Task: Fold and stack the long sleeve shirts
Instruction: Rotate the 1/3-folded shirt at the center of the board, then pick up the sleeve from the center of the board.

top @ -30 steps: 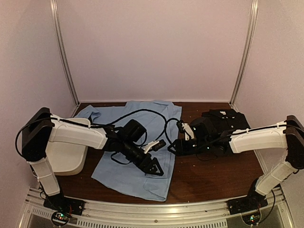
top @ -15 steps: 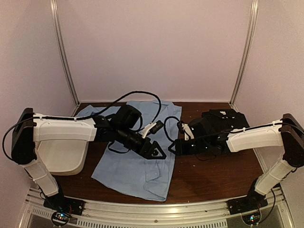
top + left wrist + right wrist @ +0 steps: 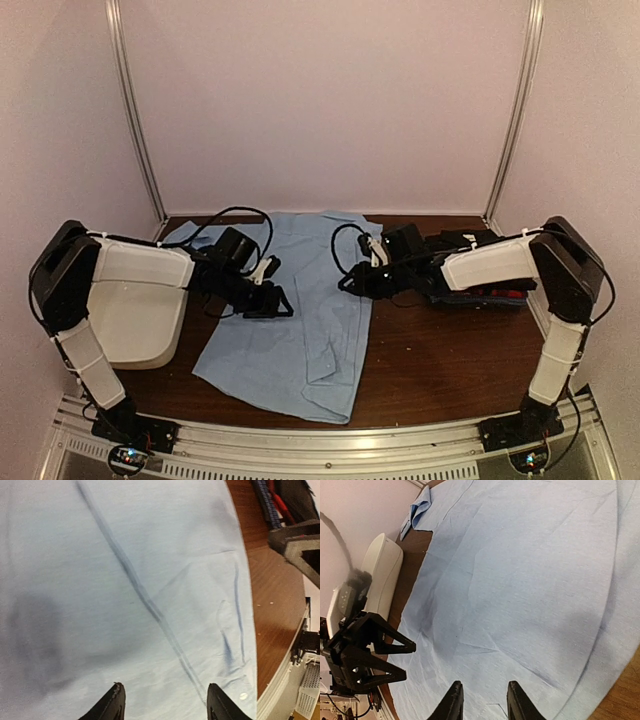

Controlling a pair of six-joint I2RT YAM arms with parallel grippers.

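Two grippers hang over a light blue shirt (image 3: 300, 335) spread flat on the table (image 3: 440, 350) in the top view: the left gripper (image 3: 281, 307) above its left half, the right gripper (image 3: 349, 287) at its right edge. Folded shirts (image 3: 492, 292) lie stacked far right, and a white tub (image 3: 135, 320) sits far left.

Left wrist view: the fingers (image 3: 115, 705) stand apart, empty, over cloth.

Right wrist view: the fingers (image 3: 452, 702) are parted more narrowly, also empty.

My overhead feed is dim and slightly soft, with light coming from above and a pinkish cast on the pale walls (image 3: 330, 100). On the light blue cloth shirt (image 3: 300, 340) I see soft grey arm shadows; both wrist views show them too, and their near edges blur.
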